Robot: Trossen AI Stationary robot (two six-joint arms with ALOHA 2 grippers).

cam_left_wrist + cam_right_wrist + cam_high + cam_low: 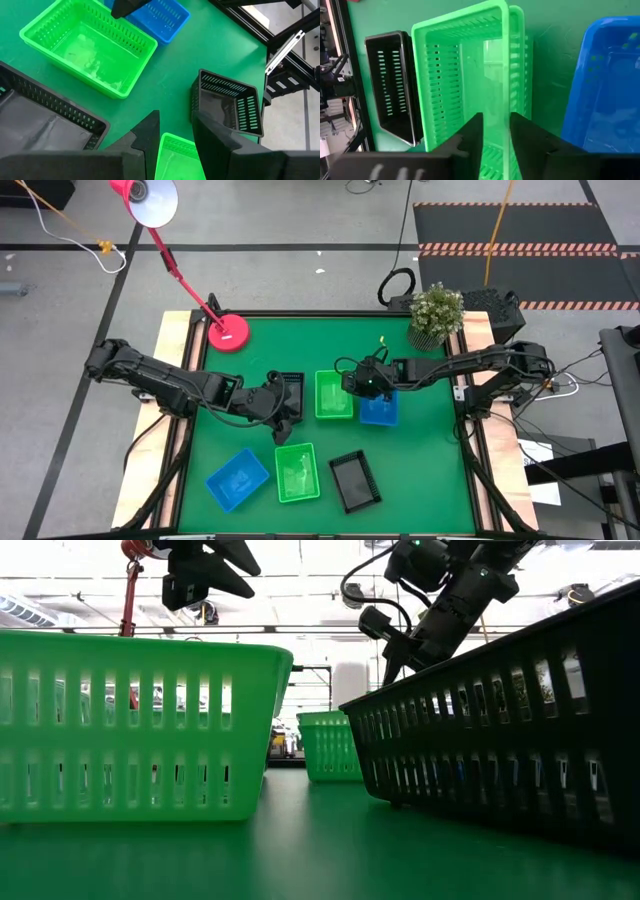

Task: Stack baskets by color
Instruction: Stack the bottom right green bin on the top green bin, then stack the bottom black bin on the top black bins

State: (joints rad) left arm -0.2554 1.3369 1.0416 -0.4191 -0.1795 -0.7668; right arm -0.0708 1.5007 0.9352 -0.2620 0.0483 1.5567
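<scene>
Two green baskets [465, 65], one seemingly nested in the other, rest on the green table at mid-table, with a blue basket [379, 410] to their right. My right gripper [496, 132] is open astride the stack's wall. A black basket [290, 388] sits to the left of the stack. Beside it my left gripper [285, 418] hovers open and holds nothing, its fingers [150, 135] over bare table. Along the near side lie a blue basket [238, 478], a green basket [296, 472] and a black basket [355, 481]. My right gripper has one finger inside the green stack and one outside, astride the side wall [506, 117] nearest the blue basket, slanting down from the table's right. A gap shows beside the wall. Whether a finger touches it I cannot tell. The stack rests on the table.
A pink lamp base [228, 333] stands at the far left of the mat and a potted plant [436, 312] at the far right corner. Wooden rails [176, 380] border the mat. Bare mat lies between the near baskets and the right rail.
</scene>
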